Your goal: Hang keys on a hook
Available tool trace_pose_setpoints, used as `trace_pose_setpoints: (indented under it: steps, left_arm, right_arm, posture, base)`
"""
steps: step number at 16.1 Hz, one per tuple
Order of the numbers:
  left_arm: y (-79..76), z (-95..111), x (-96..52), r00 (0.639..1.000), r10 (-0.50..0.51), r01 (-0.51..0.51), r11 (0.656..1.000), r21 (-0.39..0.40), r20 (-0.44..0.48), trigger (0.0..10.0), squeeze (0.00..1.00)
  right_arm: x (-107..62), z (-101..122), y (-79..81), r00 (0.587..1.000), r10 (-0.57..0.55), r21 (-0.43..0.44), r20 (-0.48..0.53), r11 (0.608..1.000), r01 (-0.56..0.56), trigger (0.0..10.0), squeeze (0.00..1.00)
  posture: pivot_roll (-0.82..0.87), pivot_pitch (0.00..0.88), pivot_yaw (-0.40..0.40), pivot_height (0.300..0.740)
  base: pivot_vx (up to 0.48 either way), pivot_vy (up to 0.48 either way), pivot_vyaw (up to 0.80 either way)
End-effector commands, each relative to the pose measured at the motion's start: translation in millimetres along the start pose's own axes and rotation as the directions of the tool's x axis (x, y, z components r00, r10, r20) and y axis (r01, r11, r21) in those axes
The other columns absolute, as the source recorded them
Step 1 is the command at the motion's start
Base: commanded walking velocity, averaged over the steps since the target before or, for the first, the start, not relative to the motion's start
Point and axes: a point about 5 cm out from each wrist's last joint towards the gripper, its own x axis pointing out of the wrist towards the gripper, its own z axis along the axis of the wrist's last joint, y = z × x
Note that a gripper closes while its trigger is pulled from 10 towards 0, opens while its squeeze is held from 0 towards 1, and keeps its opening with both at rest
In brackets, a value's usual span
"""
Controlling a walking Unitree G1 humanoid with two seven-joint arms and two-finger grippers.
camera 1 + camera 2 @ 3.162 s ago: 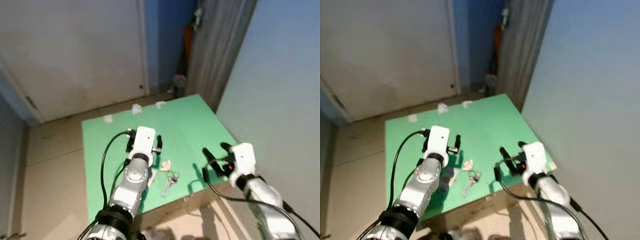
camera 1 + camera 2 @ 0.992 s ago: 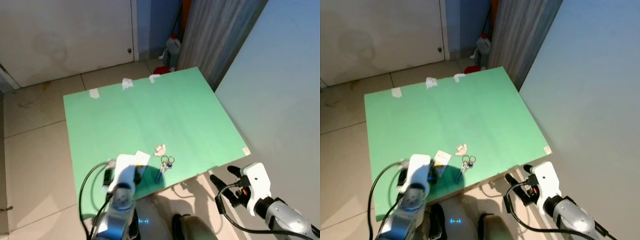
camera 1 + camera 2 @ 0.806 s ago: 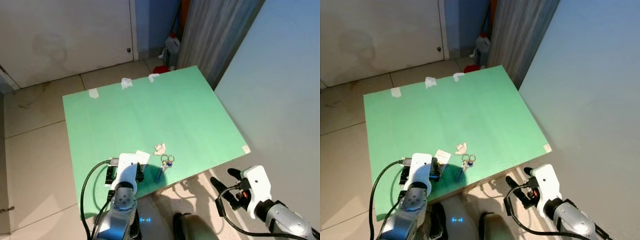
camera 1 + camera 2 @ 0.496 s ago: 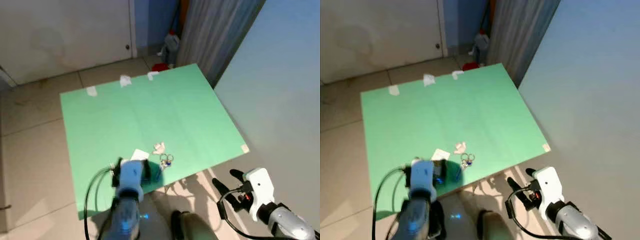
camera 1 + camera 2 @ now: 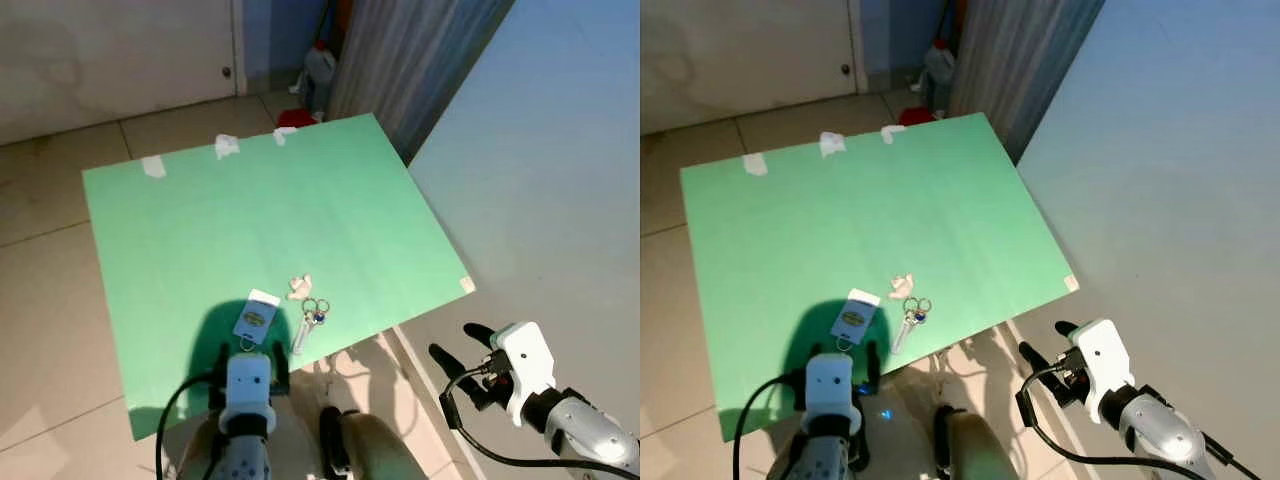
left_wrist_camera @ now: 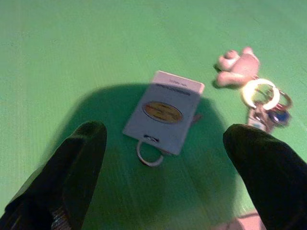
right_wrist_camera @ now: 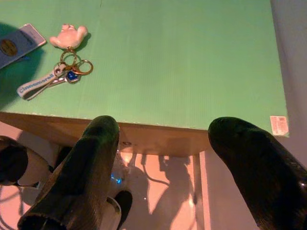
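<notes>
A bunch of keys [image 5: 310, 318] with rings, a blue strap and a small pale figure charm [image 5: 298, 287] lies near the front edge of the green board [image 5: 250, 210]. A white tag card [image 5: 257, 317] with a ring lies just left of the keys. My left gripper [image 5: 250, 358] hovers open at the board's front edge, its fingers [image 6: 76, 158] spread either side of the card [image 6: 164, 111]. My right gripper [image 5: 450, 340] stands open over the floor, off the board's front right corner, facing the keys [image 7: 67, 72].
The board lies low over a tiled floor [image 5: 40, 300]. A blue-grey wall [image 5: 560, 180] runs along the right. A door [image 5: 110, 50], a curtain [image 5: 400, 50], a bottle [image 5: 318, 68] and a red object [image 5: 293, 117] are behind. Tape pieces [image 5: 227, 146] mark the far edge.
The camera has shifted, so the board sits further left in the picture. My left gripper has drawn back to the board's front edge, uncovering the tag card. The right gripper has moved off the board.
</notes>
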Motion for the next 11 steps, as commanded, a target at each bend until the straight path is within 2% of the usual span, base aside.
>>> trace_pose_setpoints:
  steps: [1, 5, 6, 9, 11]
  left_arm:
    - [-13.7, -3, -6.2, 0.999, 0.017, -0.019, 0.999, -0.048, -0.033, 10.0, 0.00]
    - [-8.8, -10, -1.6, 0.994, 0.067, -0.074, 0.993, -0.088, -0.085, 10.0, 0.00]
    - [-6.0, -15, 1.0, 0.986, 0.103, -0.118, 0.986, -0.120, -0.129, 10.0, 0.00]
    - [0.4, -14, 7.8, 0.986, 0.119, -0.132, 0.985, -0.108, -0.116, 10.0, 0.00]
    - [6.4, -12, 14.9, 0.987, 0.126, -0.137, 0.985, -0.106, -0.104, 10.0, 0.00]
  right_arm:
    - [-7.9, -7, -4.6, 0.999, -0.010, 0.005, -0.035, 1.000, 0.010, 10.0, 0.00]
    - [-12.8, -11, -1.6, 0.999, -0.007, 0.010, -0.049, 1.000, 0.007, 10.0, 0.00]
    - [-14.1, -12, -0.9, 0.998, -0.009, 0.014, -0.054, 1.000, 0.010, 10.0, 0.00]
    - [-16.2, -13, -0.8, 0.998, -0.010, 0.020, -0.057, 1.000, 0.011, 10.0, 0.00]
    - [-23.7, -10, 7.2, 0.997, 0.069, 0.080, -0.031, 0.995, -0.067, 10.0, 0.00]
  posture:
    - [-0.36, 0.294, -0.181, 0.740]
    - [-0.37, 0.303, -0.171, 0.740]
    - [-0.37, 0.309, -0.171, 0.740]
    - [-0.37, 0.315, -0.169, 0.740]
    - [-0.37, 0.318, -0.162, 0.740]
  base:
    - [0.000, 0.000, 0.00]
    - [0.000, 0.000, 0.00]
    - [0.000, 0.000, 0.00]
    - [0.000, 0.000, 0.00]
    - [0.000, 0.000, 0.00]
